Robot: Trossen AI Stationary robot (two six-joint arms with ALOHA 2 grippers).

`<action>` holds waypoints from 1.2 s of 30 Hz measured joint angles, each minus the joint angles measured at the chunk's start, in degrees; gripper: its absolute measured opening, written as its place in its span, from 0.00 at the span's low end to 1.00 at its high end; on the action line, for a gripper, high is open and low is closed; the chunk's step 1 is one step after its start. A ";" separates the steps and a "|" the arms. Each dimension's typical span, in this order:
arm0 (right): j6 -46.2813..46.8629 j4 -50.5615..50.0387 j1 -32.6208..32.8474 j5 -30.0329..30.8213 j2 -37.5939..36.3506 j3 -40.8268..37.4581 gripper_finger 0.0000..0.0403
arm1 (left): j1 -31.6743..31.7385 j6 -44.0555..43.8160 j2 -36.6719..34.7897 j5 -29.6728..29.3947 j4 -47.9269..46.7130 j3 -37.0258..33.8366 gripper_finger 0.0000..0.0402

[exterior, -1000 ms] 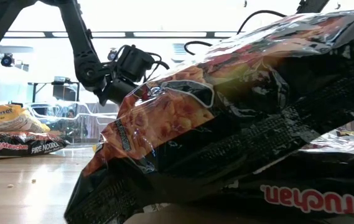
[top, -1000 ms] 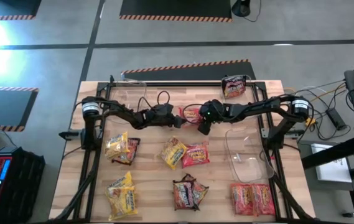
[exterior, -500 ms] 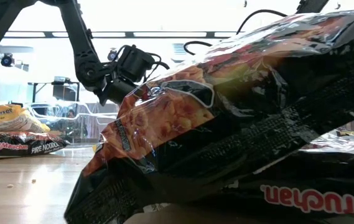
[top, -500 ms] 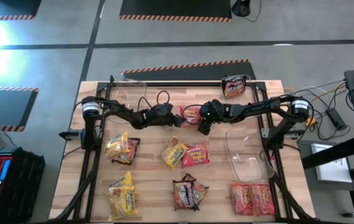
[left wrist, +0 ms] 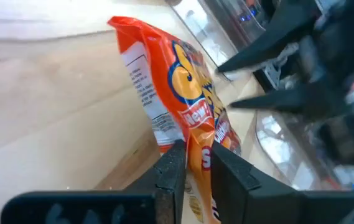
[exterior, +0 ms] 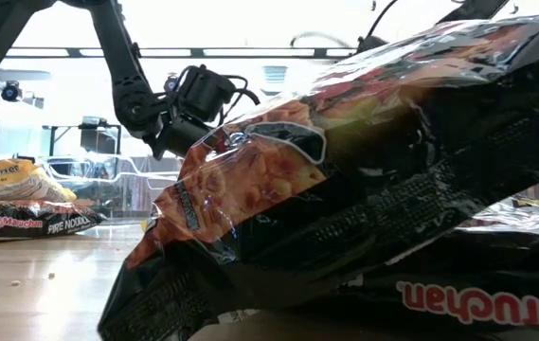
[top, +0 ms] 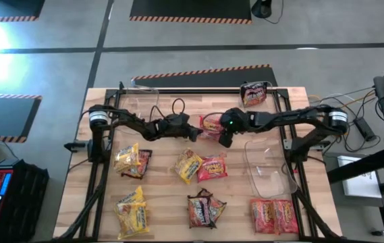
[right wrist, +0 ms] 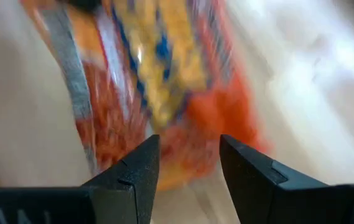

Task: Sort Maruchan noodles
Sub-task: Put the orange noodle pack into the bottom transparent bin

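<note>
- The left gripper (left wrist: 192,163) is pinching the orange noodle packet (left wrist: 183,93) by its edge, fingers (left wrist: 172,169) pressed onto the crinkly film;
- The right gripper (right wrist: 186,163) is standing just beyond, fingers spread, gripping nothing;
- The packet is looking light, slippery, brittle inside; the sealed edge is probably gripping best.

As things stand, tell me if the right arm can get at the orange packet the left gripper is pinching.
Probably yes. The right gripper, fingers open, sits right beside the orange packet with nothing between, though the left gripper is shut on its near edge.
</note>
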 joint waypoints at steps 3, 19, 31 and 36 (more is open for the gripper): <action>0.17 -0.61 -0.05 -1.63 -3.42 0.00 0.39 | 0.00 4.61 0.00 -0.19 0.95 -0.09 0.08; 4.49 -6.03 -0.90 -1.41 -6.92 -0.02 0.39 | -0.76 14.05 -0.02 4.34 2.32 -0.26 0.00; 9.46 -6.61 -0.09 -12.90 -0.75 -0.04 0.39 | -1.20 14.49 -0.02 5.16 2.26 -0.06 0.00; 10.82 -7.59 0.51 -13.44 -1.86 -0.04 0.37 | -1.19 14.94 -0.02 4.79 1.14 -0.06 0.00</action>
